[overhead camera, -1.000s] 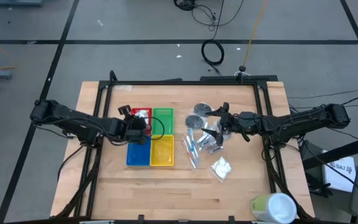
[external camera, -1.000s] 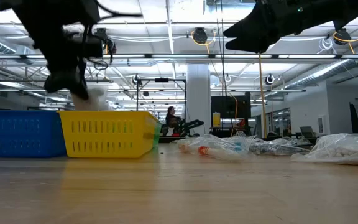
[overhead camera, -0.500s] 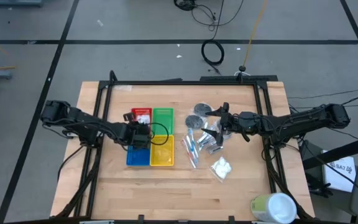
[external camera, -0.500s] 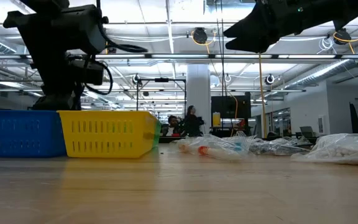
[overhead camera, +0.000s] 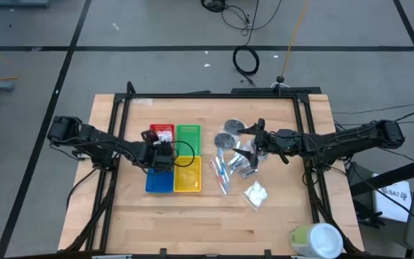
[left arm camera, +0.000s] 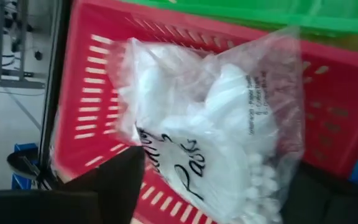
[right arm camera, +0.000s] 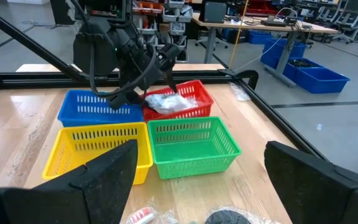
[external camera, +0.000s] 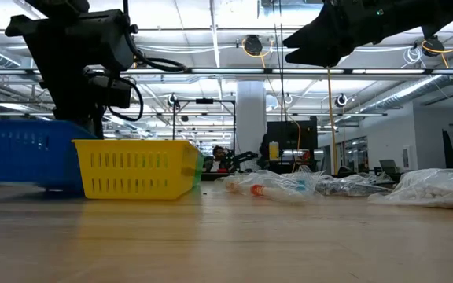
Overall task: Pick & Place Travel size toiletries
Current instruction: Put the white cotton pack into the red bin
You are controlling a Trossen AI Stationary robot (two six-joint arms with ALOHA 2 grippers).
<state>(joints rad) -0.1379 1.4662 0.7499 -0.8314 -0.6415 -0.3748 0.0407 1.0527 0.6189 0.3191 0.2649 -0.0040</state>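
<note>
A clear packet of white pads (left arm camera: 210,124) lies in the red tray (left arm camera: 92,74), also seen in the right wrist view (right arm camera: 174,103). My left gripper (left arm camera: 222,193) is open, slanting down at it, one finger on each side of the packet's near end. In the high view it (overhead camera: 165,148) sits where the red and blue trays meet. The other toiletries (overhead camera: 232,157), silver and pale blue tubes and dark discs, lie in a heap right of the trays. A white packet (overhead camera: 256,193) lies nearer the front. My right gripper (right arm camera: 197,174) hangs open above the heap. My left gripper has its open fingers (left arm camera: 120,180) beside the packet's near end (left arm camera: 166,174), coming down at a slant from the table's left. The packet rests on the red tray's floor. Whether a finger touches the packet, I cannot tell.
Red (overhead camera: 162,132), green (overhead camera: 188,137), blue (overhead camera: 159,180) and yellow (overhead camera: 187,175) trays stand in a square block left of centre. In the low view the blue tray (external camera: 22,153) sits tilted. A pale green and white cylinder (overhead camera: 316,241) lies at the front right corner.
My left gripper has gone down toward the trays with a white packet, which now lies in the red tray. In the low view the blue tray has tipped up on one side. My right arm has kept still.
</note>
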